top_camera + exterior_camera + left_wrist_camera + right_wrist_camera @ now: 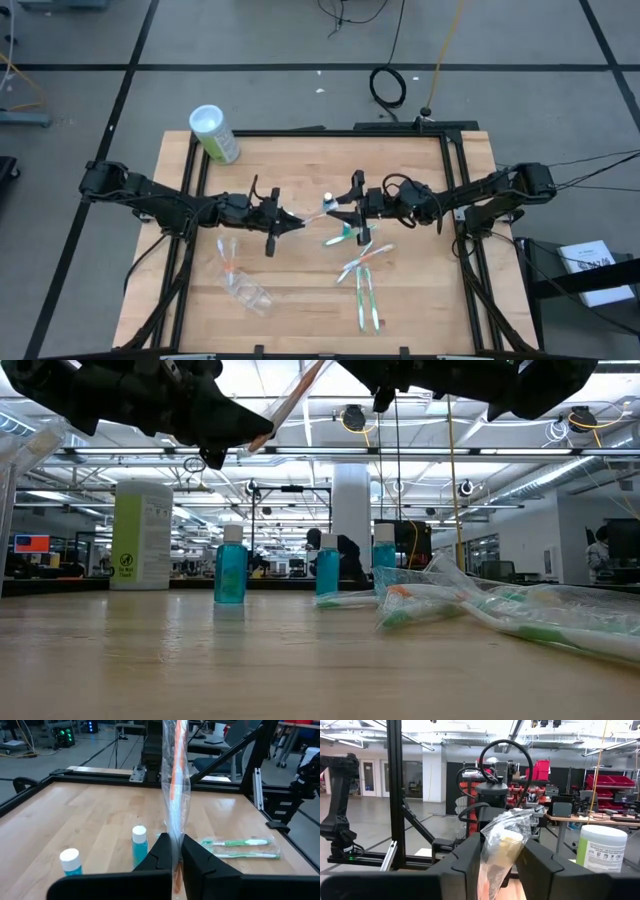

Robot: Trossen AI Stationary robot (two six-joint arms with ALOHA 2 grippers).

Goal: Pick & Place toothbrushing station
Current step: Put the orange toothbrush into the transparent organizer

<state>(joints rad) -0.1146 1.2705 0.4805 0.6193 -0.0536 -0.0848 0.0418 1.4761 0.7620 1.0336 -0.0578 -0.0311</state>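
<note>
A thin toothbrush with orange accents in a clear wrapper (308, 214) is held in the air between my two grippers at mid-table. My left gripper (287, 222) is shut on one end and my right gripper (342, 210) is closing on the other. It shows slanting under the arms in the low view (290, 400). White-capped bottles of blue liquid stand upright on the table. Wrapped green-accent toothbrushes (365, 262) lie flat under and nearer than the right gripper. A small clear holder (245, 291) lies near the front left. My left gripper (176, 855) pinches the wrapped toothbrush near one end (175, 827) between its two fingers, coming level from the table's left. The brush runs on away from the fingers, lifted clear of the table. My right gripper (502, 855) has the wrapper's crumpled other end (504, 835) between its two fingers, coming level from the table's right. That end is clear of the table.
A large green canister with a white lid (213, 133) stands at the far left corner. Another wrapped brush with orange (228, 255) lies near the holder. Black frame rails (455, 190) run along the table's sides. Bare wood shows at the near left and far middle.
</note>
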